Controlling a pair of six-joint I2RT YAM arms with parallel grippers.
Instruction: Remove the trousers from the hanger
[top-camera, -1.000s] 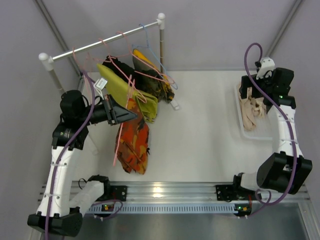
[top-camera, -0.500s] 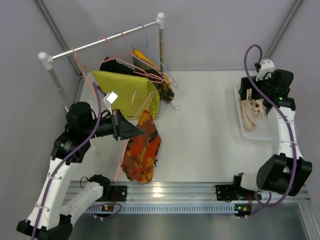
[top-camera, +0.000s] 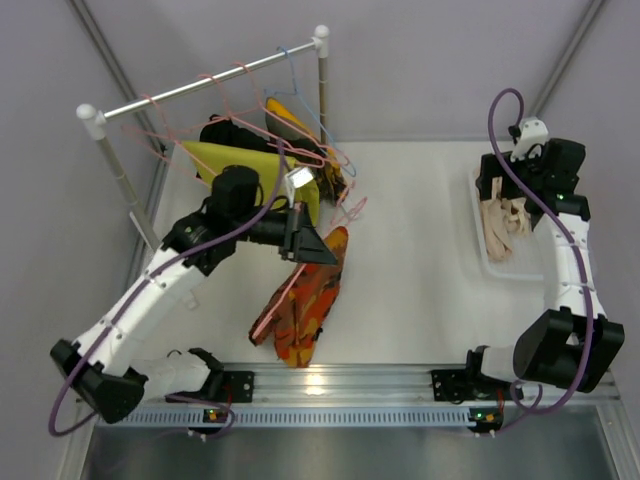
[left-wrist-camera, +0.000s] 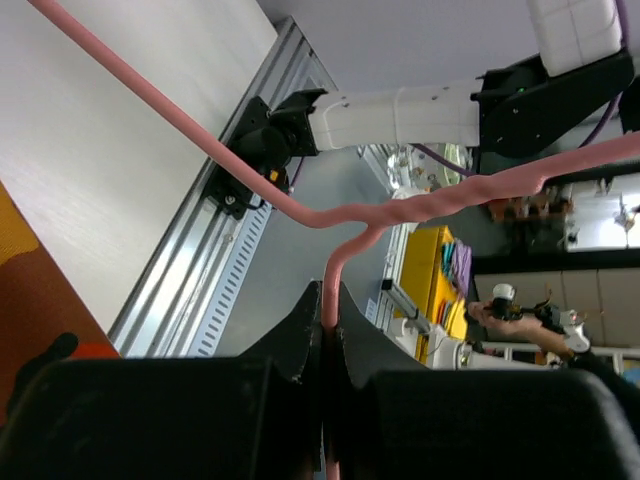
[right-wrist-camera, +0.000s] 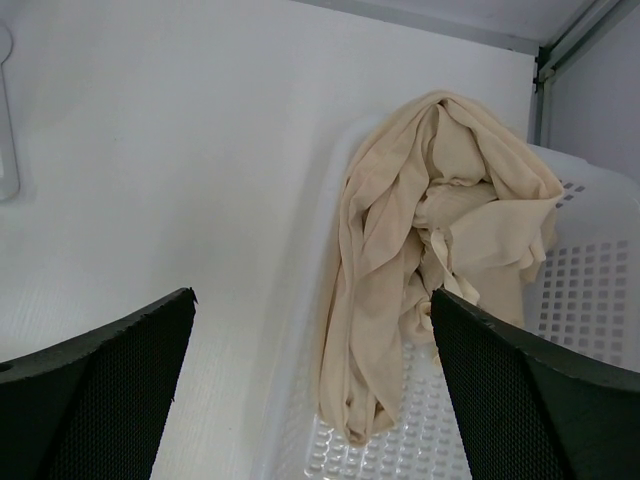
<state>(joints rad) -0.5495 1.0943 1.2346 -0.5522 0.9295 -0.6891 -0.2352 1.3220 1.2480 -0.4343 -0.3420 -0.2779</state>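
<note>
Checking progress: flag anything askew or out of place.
The beige trousers lie bunched over the basket's rim rather than fully inside. The orange-red trousers trail slantwise beneath the left gripper, which pinches a pink hanger off the rail.

Top view, table (top-camera: 420, 300) centre taken as the dial. Rail (top-camera: 200, 85) stands at 11 o'clock, far left corner, with other garments (top-camera: 250, 165) hung on it. Left gripper (top-camera: 318, 250) at the centre, clamped on the hanger (left-wrist-camera: 329, 265). The trousers on the hanger (top-camera: 310, 305) trail from it toward 7 o'clock. Basket (top-camera: 478, 235) at 3 o'clock, by the right edge. The trousers in the basket (right-wrist-camera: 420, 230) are heaped against its 9 o'clock wall, with the right gripper (right-wrist-camera: 311, 291) directly above, jaws apart.
</note>
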